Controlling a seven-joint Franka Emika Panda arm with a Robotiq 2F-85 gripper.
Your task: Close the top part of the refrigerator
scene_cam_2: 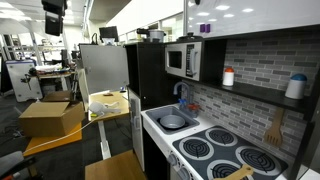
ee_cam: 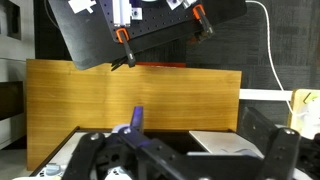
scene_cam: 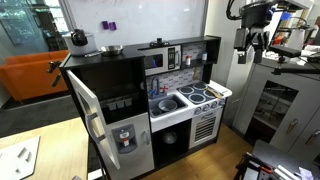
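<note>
Toy kitchen [scene_cam: 185,95], fridge [scene_cam: 112,85] top door [scene_cam: 86,105] open.
Fridge at kitchen's end, top door swung wide in both ext. views; gripper [scene_cam: 253,42] up high, well apart, fingers spread per wrist view.

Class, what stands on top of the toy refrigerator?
A silver pot and a shallow metal pan stand on top of the refrigerator. The pot hides the spot behind it, so anything there cannot be seen.

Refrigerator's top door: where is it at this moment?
In an exterior view the top door stands swung wide open at the picture's left of the black refrigerator, at the play kitchen's end away from the stove.
</note>
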